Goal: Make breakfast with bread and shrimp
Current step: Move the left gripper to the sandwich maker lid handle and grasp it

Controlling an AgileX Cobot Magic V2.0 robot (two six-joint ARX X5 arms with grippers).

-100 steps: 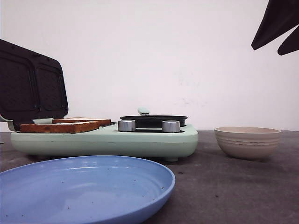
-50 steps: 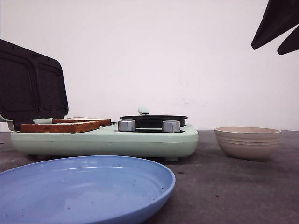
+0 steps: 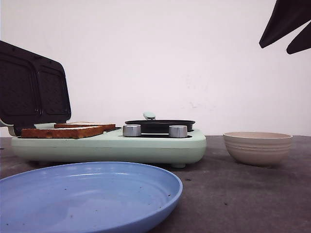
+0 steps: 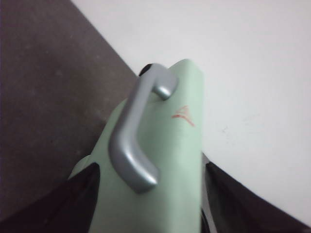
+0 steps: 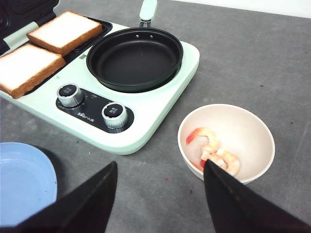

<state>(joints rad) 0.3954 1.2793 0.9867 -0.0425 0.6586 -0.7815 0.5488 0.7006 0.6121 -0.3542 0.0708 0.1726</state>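
Grey tabletop is shared by cooker (image 5: 146, 126) and bowl (image 5: 252, 131); shrimp (image 5: 216, 153), soft and slippery, are best pinched mid-curl by the spread right gripper (image 5: 160, 199); left gripper is spread too.

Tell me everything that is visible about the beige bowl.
The beige bowl is round, with faint ridges around its outer wall, and looks ceramic or plastic. It stands upright on the dark grey table, to the right of the green cooking appliance and apart from it. A few pink shrimp lie inside.
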